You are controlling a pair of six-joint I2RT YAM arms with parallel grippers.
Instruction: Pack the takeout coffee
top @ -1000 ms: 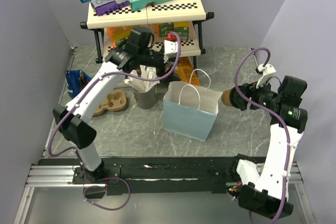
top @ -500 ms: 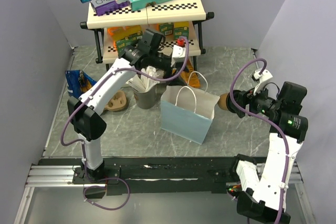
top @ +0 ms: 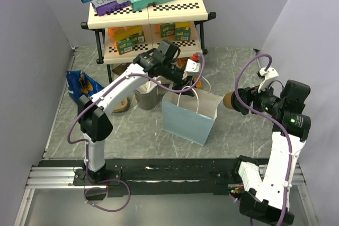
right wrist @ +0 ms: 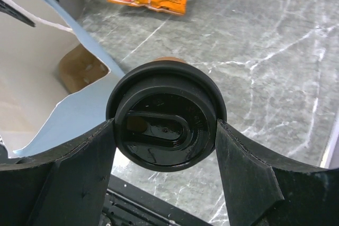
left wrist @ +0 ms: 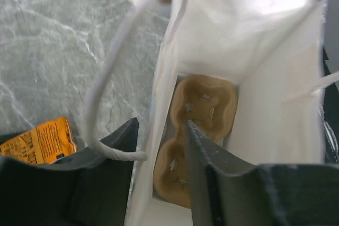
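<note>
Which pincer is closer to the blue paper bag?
Left. The left pincer straddles the blue paper bag at its top edge; the right pincer holds the coffee cup off to its right, apart.

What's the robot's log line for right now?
left pincer open, astride paper bag rim | right pincer shut on coffee cup, beside bag | cup carrier inside bag
</note>
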